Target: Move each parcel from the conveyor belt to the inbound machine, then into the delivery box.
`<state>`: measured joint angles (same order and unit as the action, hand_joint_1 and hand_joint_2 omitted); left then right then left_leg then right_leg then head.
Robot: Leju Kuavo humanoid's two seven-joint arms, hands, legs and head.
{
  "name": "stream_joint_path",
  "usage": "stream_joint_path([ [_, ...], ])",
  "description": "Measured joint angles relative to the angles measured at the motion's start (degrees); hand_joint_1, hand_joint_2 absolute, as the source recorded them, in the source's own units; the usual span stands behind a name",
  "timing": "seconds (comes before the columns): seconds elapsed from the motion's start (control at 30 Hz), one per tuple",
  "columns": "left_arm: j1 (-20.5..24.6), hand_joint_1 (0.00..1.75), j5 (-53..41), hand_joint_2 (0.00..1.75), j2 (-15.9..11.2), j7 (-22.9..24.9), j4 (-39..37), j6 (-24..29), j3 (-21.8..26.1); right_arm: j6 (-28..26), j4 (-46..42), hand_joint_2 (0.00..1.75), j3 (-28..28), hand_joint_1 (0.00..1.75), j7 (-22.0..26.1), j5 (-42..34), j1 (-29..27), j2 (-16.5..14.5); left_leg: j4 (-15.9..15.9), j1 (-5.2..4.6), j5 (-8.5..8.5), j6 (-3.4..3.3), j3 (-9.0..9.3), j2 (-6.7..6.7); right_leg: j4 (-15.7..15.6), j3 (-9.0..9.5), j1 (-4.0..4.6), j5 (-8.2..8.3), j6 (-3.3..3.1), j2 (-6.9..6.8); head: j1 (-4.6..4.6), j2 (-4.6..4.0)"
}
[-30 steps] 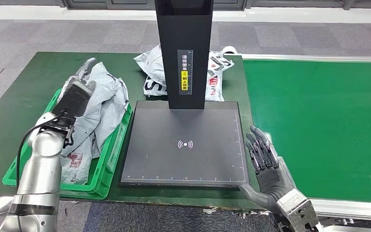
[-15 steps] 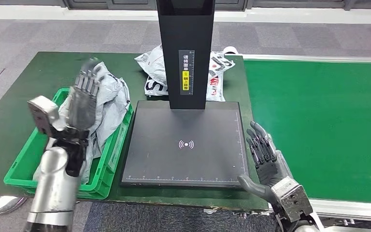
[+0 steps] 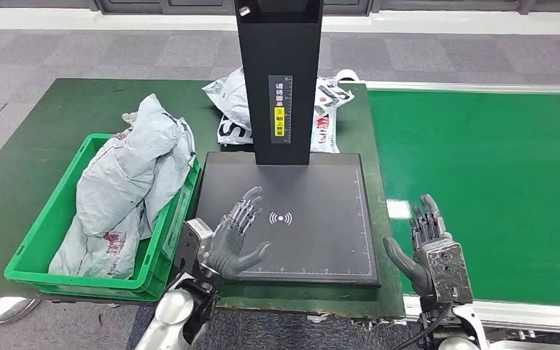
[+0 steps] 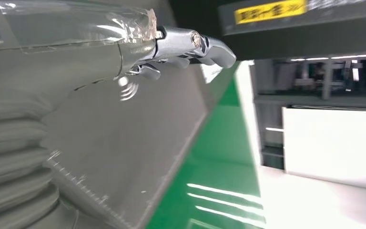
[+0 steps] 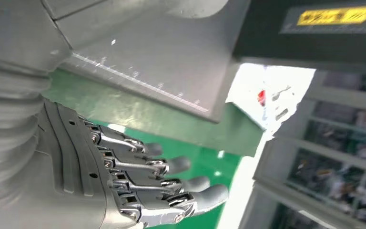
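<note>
We see head view evenly lit, sharp, shadows soft. Left wrist view: motion-smeared, white glare streaks lower right. Right wrist view: background overexposed, blurred upper right.

I see grey parcels [image 3: 127,182] in a green crate [image 3: 40,240], a black scanner plate [image 3: 313,219], and a yellow label [image 3: 280,120].

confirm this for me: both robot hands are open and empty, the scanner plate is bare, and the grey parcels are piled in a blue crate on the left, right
Not quite: the crate is green, not blue, as the head view shows. The rest holds: the left robot hand and right robot hand are open and empty, the scanner plate is bare, and the grey parcels are piled in that crate on the left.
</note>
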<state>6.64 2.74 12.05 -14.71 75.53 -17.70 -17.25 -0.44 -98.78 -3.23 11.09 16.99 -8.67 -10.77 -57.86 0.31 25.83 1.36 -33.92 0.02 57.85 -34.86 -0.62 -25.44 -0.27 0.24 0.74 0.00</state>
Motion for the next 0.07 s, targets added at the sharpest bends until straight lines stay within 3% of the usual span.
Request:
stream_joint_path([
  [0.07, -0.51, 0.00, -0.65, 1.75, 0.31, 0.00, -0.71, 0.37, -0.21, -0.74, 0.78, 1.75, -0.08, 0.00, -0.31, 0.60, 0.01, -0.01, 0.00, 0.00, 0.00, 0.00, 0.00, -0.01, 0.00, 0.00, 0.00, 0.00, 0.00, -0.01, 0.00, 0.00],
])
